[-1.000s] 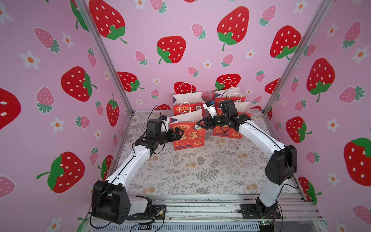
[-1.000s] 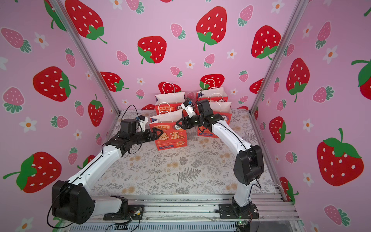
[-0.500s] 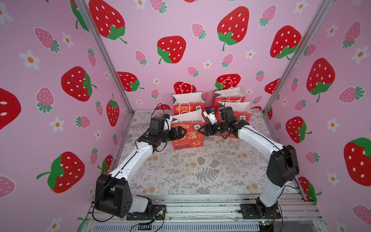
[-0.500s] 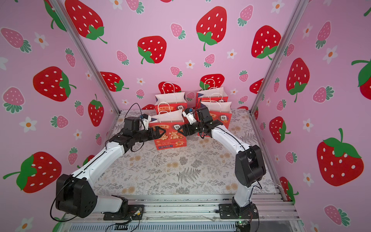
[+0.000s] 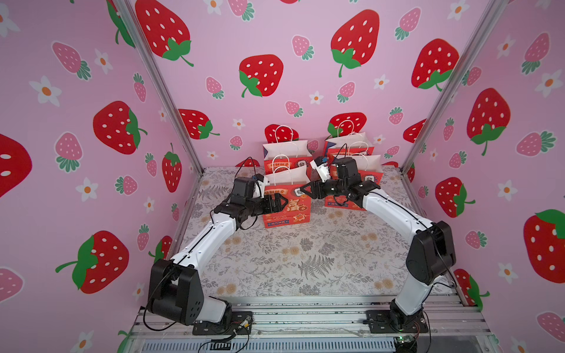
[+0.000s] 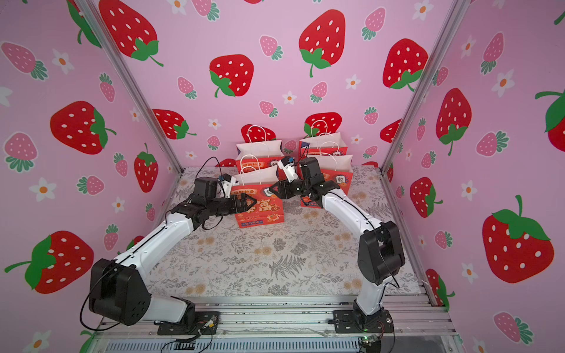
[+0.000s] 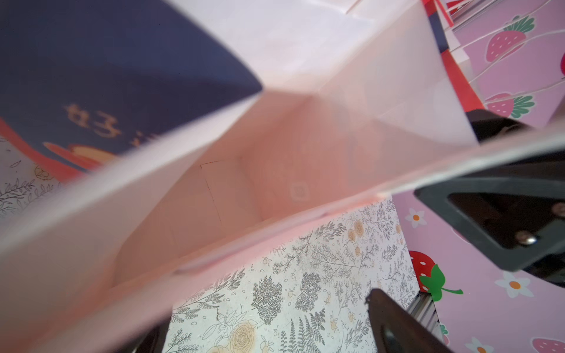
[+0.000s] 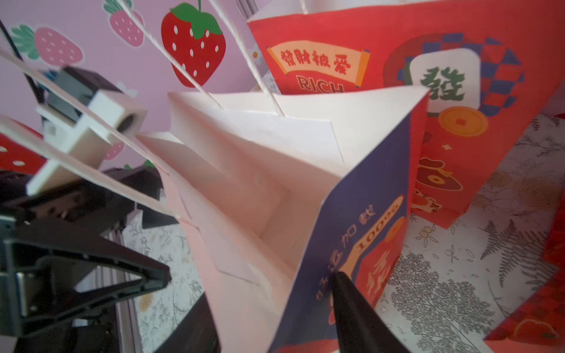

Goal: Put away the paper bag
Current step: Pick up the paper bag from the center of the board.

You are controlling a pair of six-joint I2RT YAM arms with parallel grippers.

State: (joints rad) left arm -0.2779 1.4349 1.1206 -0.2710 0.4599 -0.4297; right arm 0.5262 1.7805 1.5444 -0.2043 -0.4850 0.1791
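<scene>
Paper bag [image 5: 290,211] upright, left end effector [image 5: 282,203] released, right end effector [image 5: 305,191] astride its rim (grip unclear), other bags [image 5: 286,149] behind.

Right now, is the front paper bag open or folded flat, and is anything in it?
Open, upright, empty. The front paper bag stands with its mouth spread; both wrist views look in and show bare paper.

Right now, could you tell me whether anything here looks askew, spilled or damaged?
Nothing stands out: the front bag stands upright and undamaged, with the left gripper and right gripper at its upper corners.
</scene>
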